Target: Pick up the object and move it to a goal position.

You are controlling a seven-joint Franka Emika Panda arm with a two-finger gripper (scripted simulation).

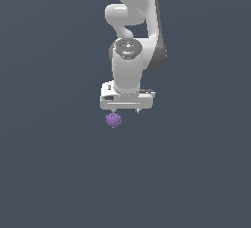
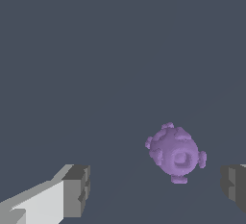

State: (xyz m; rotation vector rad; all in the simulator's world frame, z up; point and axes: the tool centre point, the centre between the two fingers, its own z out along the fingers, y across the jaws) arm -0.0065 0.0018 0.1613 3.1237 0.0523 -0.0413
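Observation:
The object is a tiny purple bumpy lump (image 1: 113, 120) on the dark grey floor, just below the white gripper (image 1: 125, 111) in the exterior view and a little toward that view's left. In the wrist view the lump (image 2: 176, 154) shows large, with small knobs, lying between the two fingers and nearer one of them. The gripper (image 2: 156, 189) is open and empty, its dark fingertips (image 2: 77, 189) wide apart. The fingertips barely show under the hand in the exterior view. I see no goal marker.
The white Panda arm (image 1: 132, 21) rises from the gripper toward the top of the exterior view. The plain dark grey floor (image 1: 59, 173) fills all the rest.

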